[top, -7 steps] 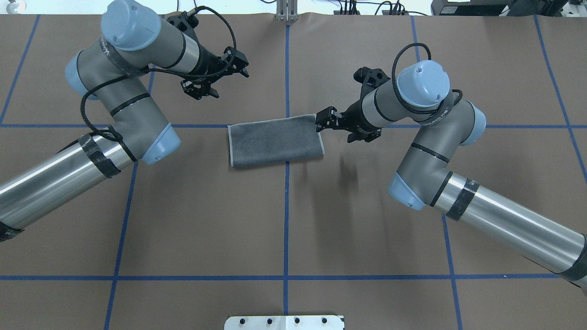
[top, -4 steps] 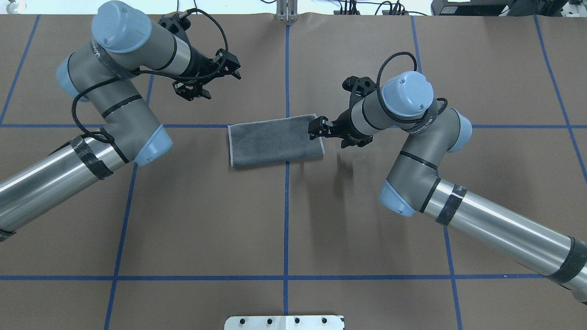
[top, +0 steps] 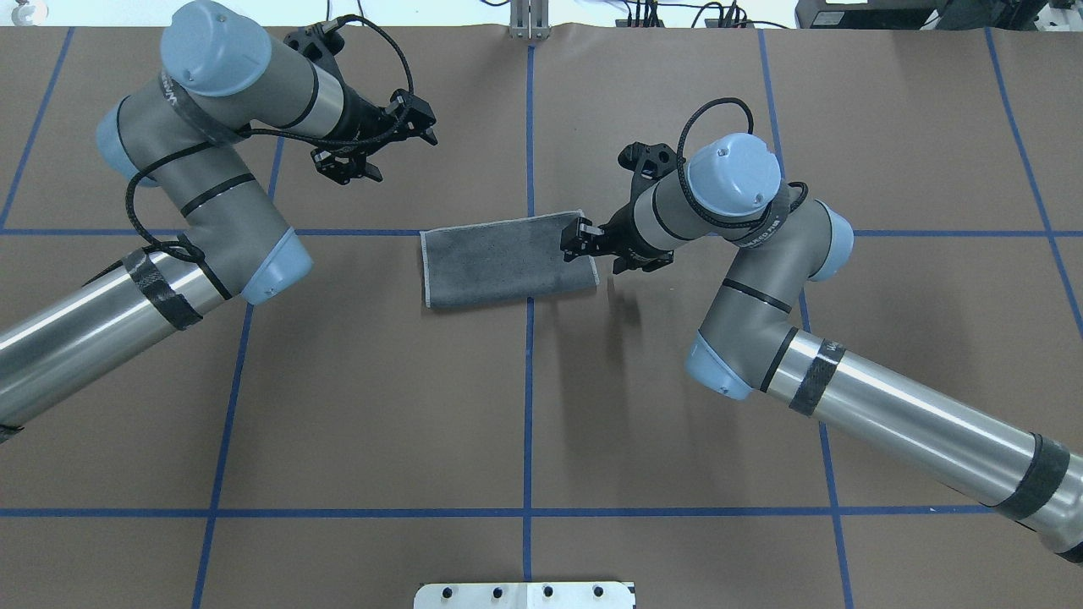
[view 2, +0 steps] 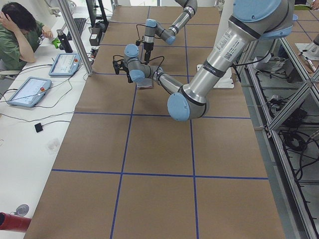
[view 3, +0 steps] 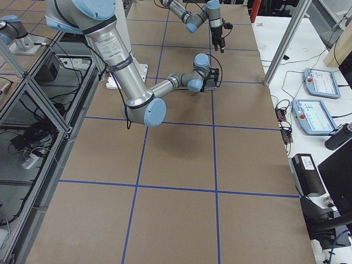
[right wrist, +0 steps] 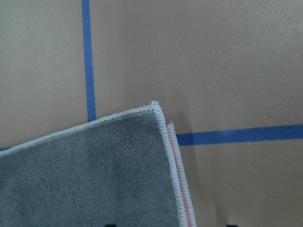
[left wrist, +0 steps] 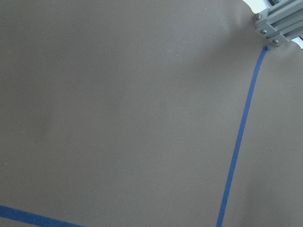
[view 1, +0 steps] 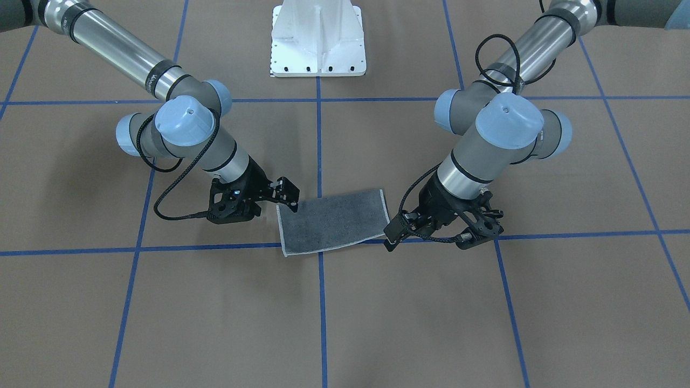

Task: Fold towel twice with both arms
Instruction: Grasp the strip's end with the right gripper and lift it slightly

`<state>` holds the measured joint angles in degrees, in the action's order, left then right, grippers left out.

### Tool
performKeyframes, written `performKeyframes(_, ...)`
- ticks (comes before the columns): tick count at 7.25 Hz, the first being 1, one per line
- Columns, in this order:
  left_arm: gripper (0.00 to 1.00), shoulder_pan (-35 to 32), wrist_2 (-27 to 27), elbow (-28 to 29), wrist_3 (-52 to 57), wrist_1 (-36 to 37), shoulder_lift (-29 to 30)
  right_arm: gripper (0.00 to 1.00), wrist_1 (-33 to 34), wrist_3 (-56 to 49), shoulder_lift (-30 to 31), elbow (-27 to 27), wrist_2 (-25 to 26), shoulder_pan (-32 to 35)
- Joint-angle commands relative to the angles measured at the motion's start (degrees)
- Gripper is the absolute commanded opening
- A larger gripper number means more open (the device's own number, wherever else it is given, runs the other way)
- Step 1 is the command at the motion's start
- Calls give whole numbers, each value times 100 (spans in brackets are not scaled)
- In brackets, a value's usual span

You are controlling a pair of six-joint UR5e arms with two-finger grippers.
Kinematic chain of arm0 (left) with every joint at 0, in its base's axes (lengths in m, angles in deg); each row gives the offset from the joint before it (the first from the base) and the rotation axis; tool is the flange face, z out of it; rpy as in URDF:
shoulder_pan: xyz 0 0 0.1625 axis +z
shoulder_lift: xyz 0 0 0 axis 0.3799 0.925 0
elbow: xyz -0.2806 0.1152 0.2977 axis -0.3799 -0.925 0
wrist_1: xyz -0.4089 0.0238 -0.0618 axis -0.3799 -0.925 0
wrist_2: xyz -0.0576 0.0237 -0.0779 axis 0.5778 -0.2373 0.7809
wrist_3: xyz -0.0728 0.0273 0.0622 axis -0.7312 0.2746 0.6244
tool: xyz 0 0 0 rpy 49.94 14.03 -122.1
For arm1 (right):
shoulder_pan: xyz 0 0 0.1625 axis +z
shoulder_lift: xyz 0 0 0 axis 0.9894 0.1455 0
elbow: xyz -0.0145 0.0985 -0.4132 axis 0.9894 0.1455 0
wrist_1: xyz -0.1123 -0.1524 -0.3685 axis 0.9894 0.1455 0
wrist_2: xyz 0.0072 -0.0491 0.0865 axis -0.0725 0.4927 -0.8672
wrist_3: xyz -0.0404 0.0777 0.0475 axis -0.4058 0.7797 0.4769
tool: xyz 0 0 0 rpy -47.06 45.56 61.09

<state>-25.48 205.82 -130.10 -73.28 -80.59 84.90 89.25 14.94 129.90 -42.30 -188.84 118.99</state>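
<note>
The towel [top: 508,263] lies flat at the table's middle, folded to a rectangle with its dark grey face up [view 1: 334,221]. A pink strip shows under its light stitched border [right wrist: 178,175] in the right wrist view. My right gripper [top: 604,251] hangs open over the towel's right short edge near the far corner, one finger [top: 578,238] above the cloth, and holds nothing. In the front view the right gripper [view 1: 269,202] sits at the towel's left end. My left gripper [top: 387,145] is open and empty, raised well off the towel toward the far left. No fingers show in the left wrist view.
The white pedestal base [view 1: 318,37] stands at the near table edge. Blue tape lines [top: 528,381] grid the brown table cover. An aluminium post [top: 529,21] rises at the far edge. A person [view 2: 17,30] sits at a side desk with tablets [view 2: 65,63].
My right arm has swung left, bringing its gripper from just beside the towel's right edge to over it. The left arm has drifted a little left and away.
</note>
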Motion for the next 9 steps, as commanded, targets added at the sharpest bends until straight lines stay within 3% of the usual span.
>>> performKeyframes(1, 99, -1, -2, -8, 0, 0, -26, 79, -2, -9, -10, 82, -8, -18)
performKeyframes(3, 99, -9, -2, 0, 0, 0, -26, 78, -2, -44, -98, 161, -26, -18)
performKeyframes(5, 99, -9, -2, 0, 0, 0, -35, 58, -2, -18, -115, 162, -35, -18)
performKeyframes(6, 99, -1, -2, 0, 0, 0, -35, 55, -2, -18, -107, 170, -35, -18)
performKeyframes(9, 99, -1, -20, 0, 0, 0, -26, 56, -2, -26, -98, 179, -44, -27)
